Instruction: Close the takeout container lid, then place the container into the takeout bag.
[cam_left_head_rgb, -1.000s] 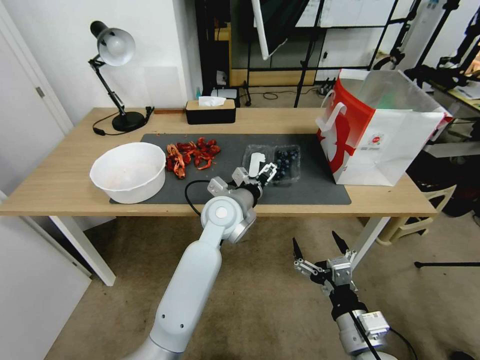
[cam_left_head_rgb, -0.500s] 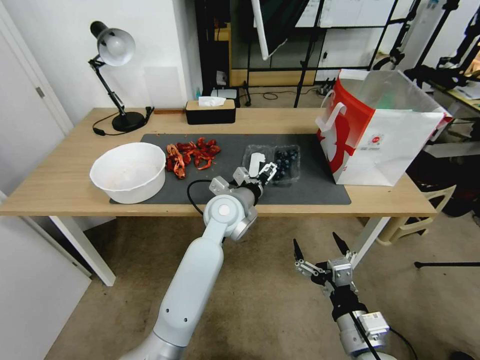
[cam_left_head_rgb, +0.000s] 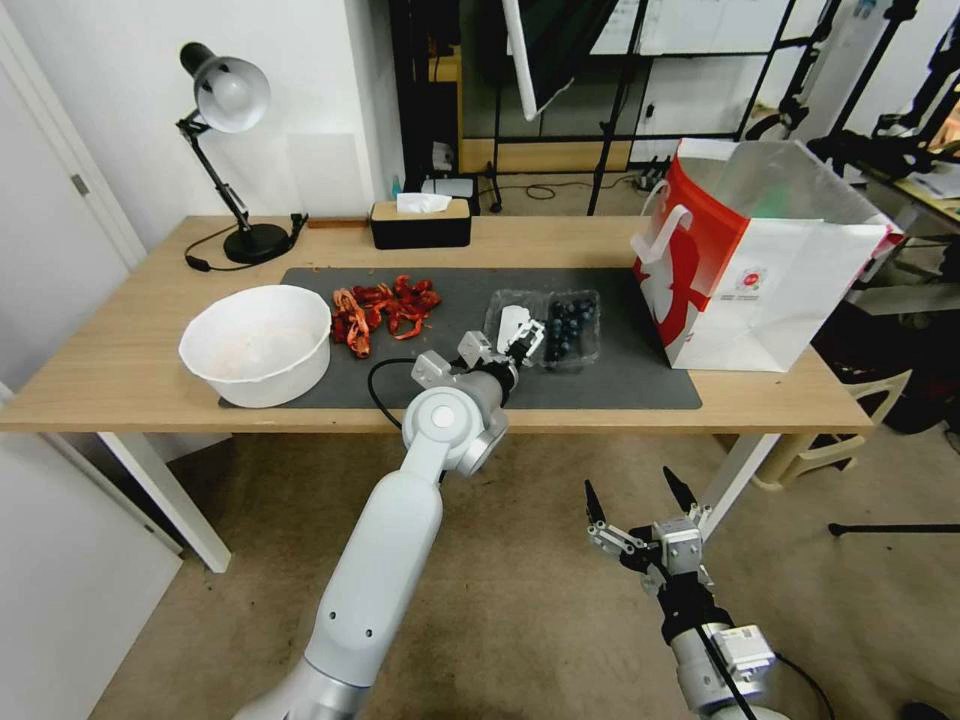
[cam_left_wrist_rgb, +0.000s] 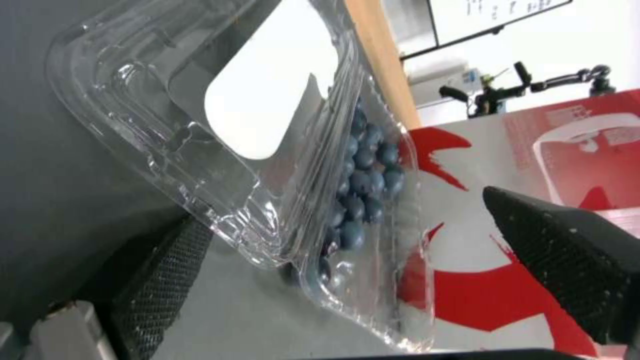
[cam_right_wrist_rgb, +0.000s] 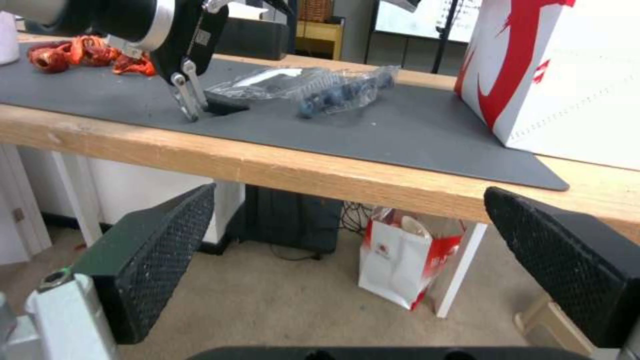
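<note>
Left tool (cam_left_head_rgb: 522, 345), jaws spread, one finger under the open lid (cam_left_wrist_rgb: 253, 100) to fold it over the takeout container (cam_left_head_rgb: 572, 327). Takeout bag (cam_left_head_rgb: 760, 280) stands at 3 o'clock, mouth up, ready to receive. Right tool (cam_left_head_rgb: 640, 500) hangs open below the table (cam_left_head_rgb: 120, 370), idle.

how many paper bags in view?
2. The takeout bag stands upright on the table's right end, beside the takeout container. A smaller red-and-white bag sits on the floor under the table. Others may be hidden.

White bowl (cam_left_head_rgb: 256, 343), red crayfish shells (cam_left_head_rgb: 382, 307), desk lamp (cam_left_head_rgb: 226, 150), black tissue box (cam_left_head_rgb: 421, 223)
</note>
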